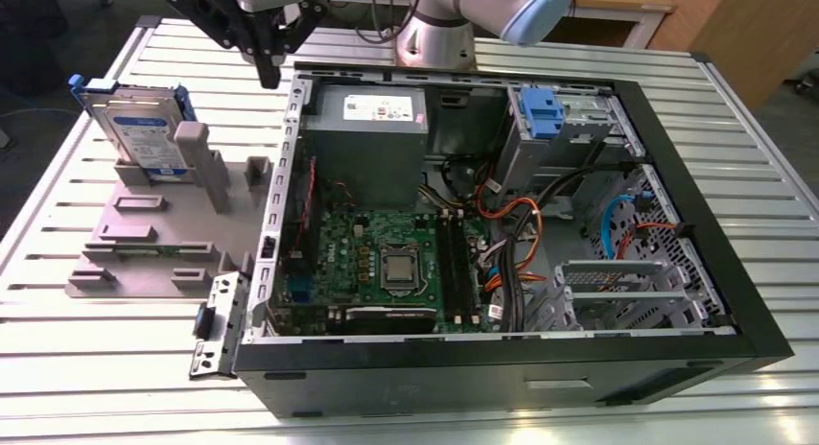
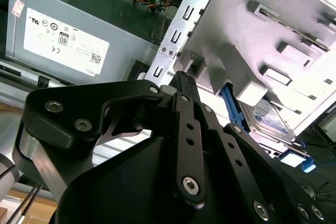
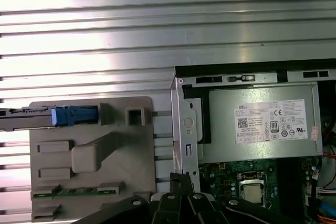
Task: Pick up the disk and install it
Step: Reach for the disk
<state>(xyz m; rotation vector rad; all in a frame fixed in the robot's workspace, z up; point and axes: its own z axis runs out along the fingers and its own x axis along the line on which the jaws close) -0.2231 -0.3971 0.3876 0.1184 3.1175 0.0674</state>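
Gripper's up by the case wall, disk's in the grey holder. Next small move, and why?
Probably shift the gripper toward the exterior view's left, over the disk. It hangs empty, fingers shut, above the case wall, while the disk stands upright in the grey holder, untouched.

The open computer case (image 1: 486, 373) was seen whole, obliquely from above, in the exterior view. Past the gripper (image 3: 182, 178), it was looked straight down on in the first wrist view and, closely and aslant, in the second wrist view. Its grey power supply (image 1: 368, 109) (image 2: 58, 35) was shared by all three.

Bright, w/ glare on table (image 3: 157, 24)
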